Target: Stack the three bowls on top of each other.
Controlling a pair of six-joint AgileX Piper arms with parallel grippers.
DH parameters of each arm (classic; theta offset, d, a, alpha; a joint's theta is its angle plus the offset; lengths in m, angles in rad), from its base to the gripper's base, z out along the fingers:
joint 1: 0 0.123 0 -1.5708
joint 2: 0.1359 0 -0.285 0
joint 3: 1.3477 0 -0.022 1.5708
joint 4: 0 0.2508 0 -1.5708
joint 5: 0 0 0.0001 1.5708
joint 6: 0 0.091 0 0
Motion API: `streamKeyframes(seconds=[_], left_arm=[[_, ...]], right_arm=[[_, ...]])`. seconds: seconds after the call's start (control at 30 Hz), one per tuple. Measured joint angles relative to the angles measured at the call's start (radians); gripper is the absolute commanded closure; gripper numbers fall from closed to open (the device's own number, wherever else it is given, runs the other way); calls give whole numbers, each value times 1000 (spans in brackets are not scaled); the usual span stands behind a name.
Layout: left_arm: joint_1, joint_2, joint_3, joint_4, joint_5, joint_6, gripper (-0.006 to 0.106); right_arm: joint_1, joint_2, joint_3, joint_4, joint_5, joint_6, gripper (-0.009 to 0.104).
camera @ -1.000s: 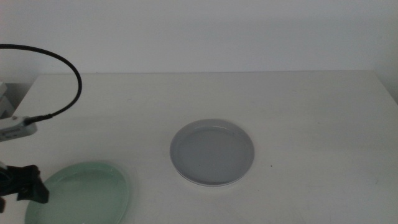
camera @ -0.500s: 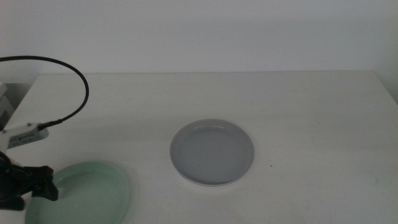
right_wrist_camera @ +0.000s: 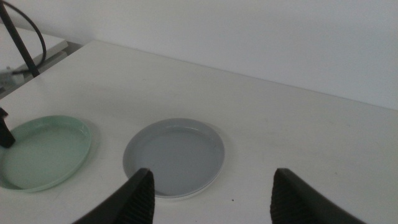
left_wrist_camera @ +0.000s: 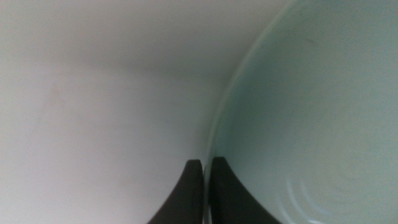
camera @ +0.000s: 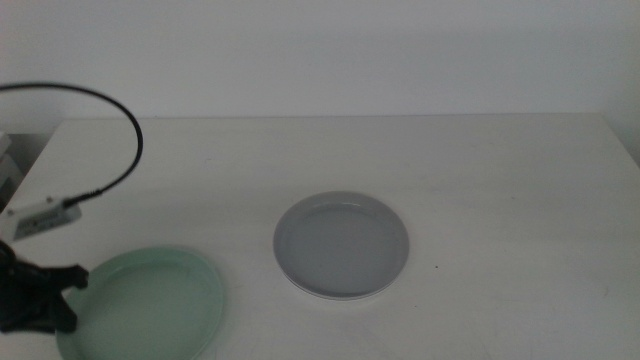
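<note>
A pale white table fills most of the frame. Just below its centre lies a grey-blue bowl (a white rim peeks from beneath it, likely a second dish). At lower left sits a mint green bowl.

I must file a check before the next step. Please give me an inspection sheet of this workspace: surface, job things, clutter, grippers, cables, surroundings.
Surface: white table, bare around the dishes.
Job's things: grey-blue bowl sits on a white bowl whose rim shows beneath; mint green bowl apart, tilted.
Clutter: nothing seen.
Grippers: left gripper shut on the mint green bowl's rim; right gripper open, held above the table, holding nothing.
Cables: black cable arcs over the left arm.
Surroundings: plain pale wall.
</note>
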Motion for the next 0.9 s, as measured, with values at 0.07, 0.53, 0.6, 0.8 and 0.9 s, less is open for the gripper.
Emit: streamKeyframes(seconds=[0.07, 0.53, 0.6, 0.8, 0.9], left_arm=[[-20, -40, -39, 10, 51, -18, 100], [-455, 41, -519, 111, 212, -305, 100], [-513, 109, -587, 113, 217, -332, 100], [-633, 309, -783, 115, 234, -380, 100], [-668, 398, -856, 116, 245, -392, 100]], right_arm=[[0, 0, 0, 0, 0, 0, 47], [0, 0, 0, 0, 0, 0, 47], [0, 0, 0, 0, 0, 0, 47], [0, 0, 0, 0, 0, 0, 47], [0, 0, 0, 0, 0, 0, 47]])
